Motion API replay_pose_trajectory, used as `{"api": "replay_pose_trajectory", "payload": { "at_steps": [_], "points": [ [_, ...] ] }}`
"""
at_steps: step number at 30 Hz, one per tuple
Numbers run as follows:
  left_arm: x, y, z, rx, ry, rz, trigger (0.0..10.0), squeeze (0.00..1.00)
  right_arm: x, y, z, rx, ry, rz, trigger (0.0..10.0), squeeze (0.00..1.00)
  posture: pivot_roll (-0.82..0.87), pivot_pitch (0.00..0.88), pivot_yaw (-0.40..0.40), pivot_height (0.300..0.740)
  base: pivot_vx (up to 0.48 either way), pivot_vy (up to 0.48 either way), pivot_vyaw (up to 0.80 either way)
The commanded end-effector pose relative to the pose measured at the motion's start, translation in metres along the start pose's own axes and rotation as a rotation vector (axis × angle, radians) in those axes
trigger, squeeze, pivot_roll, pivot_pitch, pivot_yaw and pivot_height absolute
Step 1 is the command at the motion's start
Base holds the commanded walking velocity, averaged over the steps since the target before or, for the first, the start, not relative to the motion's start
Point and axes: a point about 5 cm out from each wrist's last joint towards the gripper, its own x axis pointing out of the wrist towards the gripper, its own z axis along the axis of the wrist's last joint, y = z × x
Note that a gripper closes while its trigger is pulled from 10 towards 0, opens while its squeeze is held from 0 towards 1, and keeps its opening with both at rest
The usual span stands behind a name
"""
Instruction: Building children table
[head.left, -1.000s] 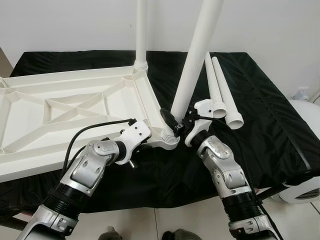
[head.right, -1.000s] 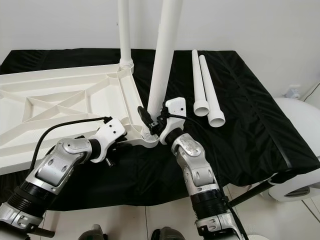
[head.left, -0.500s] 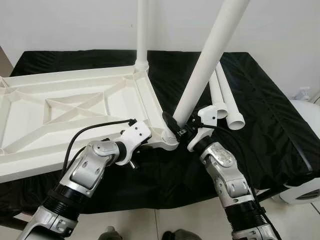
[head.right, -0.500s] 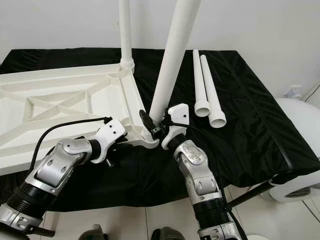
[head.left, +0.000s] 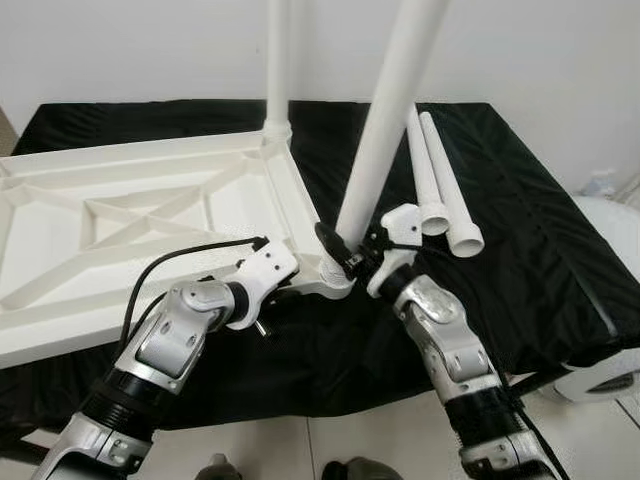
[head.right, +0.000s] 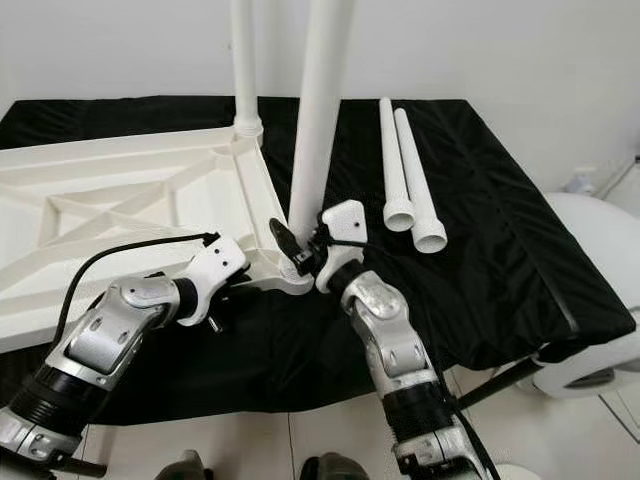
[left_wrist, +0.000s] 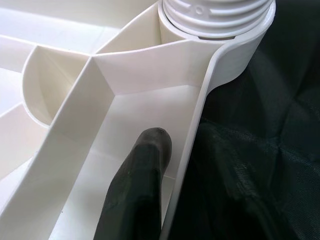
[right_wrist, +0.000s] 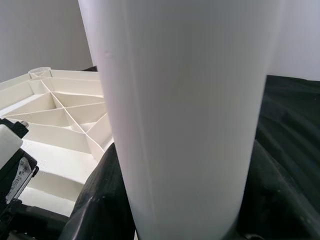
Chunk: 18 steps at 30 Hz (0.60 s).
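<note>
The white children's tabletop (head.left: 150, 215) lies upside down on the black-draped worktop (head.left: 530, 230), ribs facing up. One leg (head.left: 278, 60) already stands in the far corner socket.

The right tool (head.left: 352, 258) is clamped around the base of a second leg (head.left: 385, 120), just above the near corner socket (head.left: 335, 280); the right wrist view shows the leg (right_wrist: 185, 120) held between its two dark fingers. Half a second ago this leg leaned well out to the robot's right; now it stands a little nearer upright, still tilted compared with the fitted one. That suggests the leg is being straightened so its thread can line up with the socket, and it is probably not yet fully seated.

The left tool (head.left: 285, 290) braces the tabletop just beside that socket, at the near edge. In the left wrist view one finger (left_wrist: 137, 190) lies inside the rim wall (left_wrist: 195, 150), with the leg's threaded end (left_wrist: 215, 15) sitting in the socket ahead; the second finger is out of sight, so its spread cannot be told.

Two spare legs (head.left: 445, 190) lie side by side on the worktop, beyond the right tool.
</note>
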Motion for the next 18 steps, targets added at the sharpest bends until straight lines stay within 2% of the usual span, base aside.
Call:
{"api": "replay_pose_trajectory", "payload": {
  "at_steps": [1,9,11,13,16,18],
  "points": [
    [-0.0062,0.0068,0.013,0.031,-0.053,0.074,10.0,0.0,-0.0105,-0.0034,-0.0367,0.052,0.191,-0.026,10.0,0.0,0.04,0.043,-0.062,0.74,0.0,0.0,0.0],
    [-0.0077,0.0082,0.0148,0.032,-0.059,0.083,10.0,0.0,-0.0056,-0.006,-0.0359,0.069,0.189,-0.011,10.0,0.0,0.04,0.043,-0.067,0.74,0.0,0.0,0.0],
    [-0.0084,0.0083,0.0149,0.031,-0.06,0.085,10.0,0.0,-0.0064,-0.0058,-0.0377,0.094,0.193,-0.005,10.0,0.0,0.05,0.044,-0.068,0.74,0.0,0.0,0.0],
    [-0.0097,0.0086,0.0149,0.031,-0.061,0.088,10.0,0.0,-0.0094,-0.0053,-0.0402,0.16,0.189,0.014,10.0,0.0,0.05,0.045,-0.067,0.74,0.0,0.0,0.0],
    [-0.0107,0.009,0.0149,0.03,-0.061,0.09,10.0,0.0,-0.0135,-0.0083,-0.0429,0.185,0.194,0.035,10.0,0.0,0.05,0.046,-0.065,0.74,0.0,0.0,0.0],
    [-0.011,0.009,0.015,0.03,-0.061,0.09,10.0,0.0,-0.0148,-0.0104,-0.0432,0.166,0.197,0.051,10.0,0.0,0.05,0.048,-0.061,0.74,0.0,0.0,0.0]
  ]
}}
